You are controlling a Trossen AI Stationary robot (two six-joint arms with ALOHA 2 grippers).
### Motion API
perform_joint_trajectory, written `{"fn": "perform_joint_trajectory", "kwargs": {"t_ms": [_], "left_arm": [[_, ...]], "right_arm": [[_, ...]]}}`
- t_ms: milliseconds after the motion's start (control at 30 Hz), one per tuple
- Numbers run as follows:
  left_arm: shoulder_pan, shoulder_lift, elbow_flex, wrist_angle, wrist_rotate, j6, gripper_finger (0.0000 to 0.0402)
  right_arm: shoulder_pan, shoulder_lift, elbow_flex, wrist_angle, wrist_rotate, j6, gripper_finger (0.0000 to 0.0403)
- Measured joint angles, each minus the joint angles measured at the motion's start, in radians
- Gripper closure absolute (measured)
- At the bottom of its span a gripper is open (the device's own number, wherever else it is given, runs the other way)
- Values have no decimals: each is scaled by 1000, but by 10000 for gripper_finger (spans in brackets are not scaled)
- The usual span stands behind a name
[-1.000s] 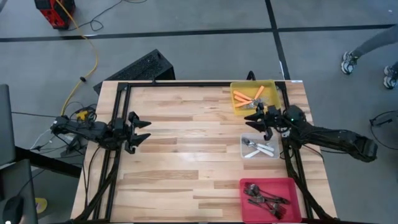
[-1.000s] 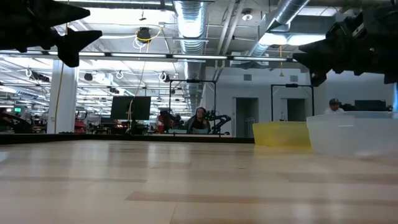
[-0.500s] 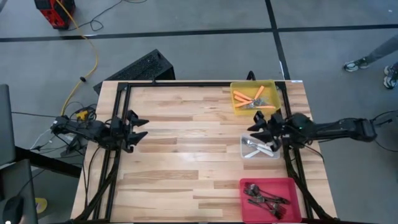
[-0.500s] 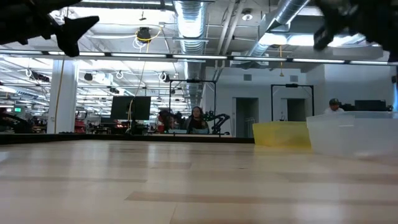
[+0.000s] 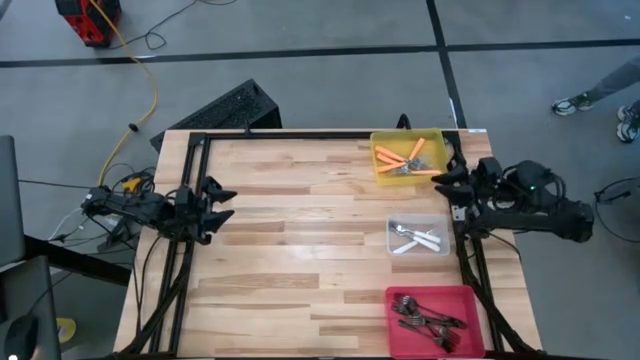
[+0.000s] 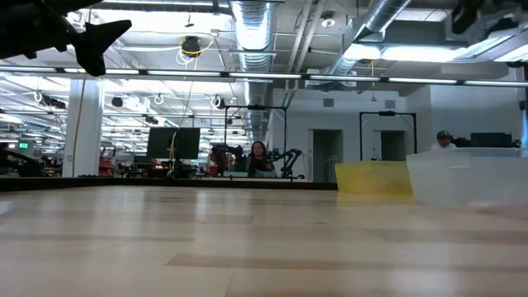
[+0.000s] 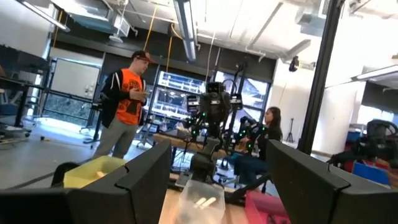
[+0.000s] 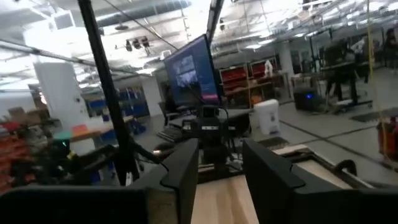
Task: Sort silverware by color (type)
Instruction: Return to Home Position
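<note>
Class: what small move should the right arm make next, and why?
Probably pull the right claw, open and empty at the table's right edge, back to rest, like the left claw at the left edge: orange forks, pale forks and dark forks all lie in bins; none shows loose.

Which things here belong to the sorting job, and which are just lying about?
Job: orange forks in yellow bin; pale forks in clear bin; black forks in red bin; left gripper, right gripper, both open.
Lying about: keyboard and yellow cable on the floor.
</note>
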Motion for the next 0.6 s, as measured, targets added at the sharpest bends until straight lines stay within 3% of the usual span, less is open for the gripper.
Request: {"fn": "perform_joint_trajectory", "kwargs": {"t_ms": [100,267,600], "left_arm": [[0,0,0,-16,-3,1,155],[0,0,-1,-42,-3,-16,155],[1,0,-1,-94,6,-29,155]], "right_arm": [[-6,-60,-23,-67,50,-66,253],[0,-179,-143,-27,45,-73,253],[5,-177,-286,105,25,-143,252]]}}
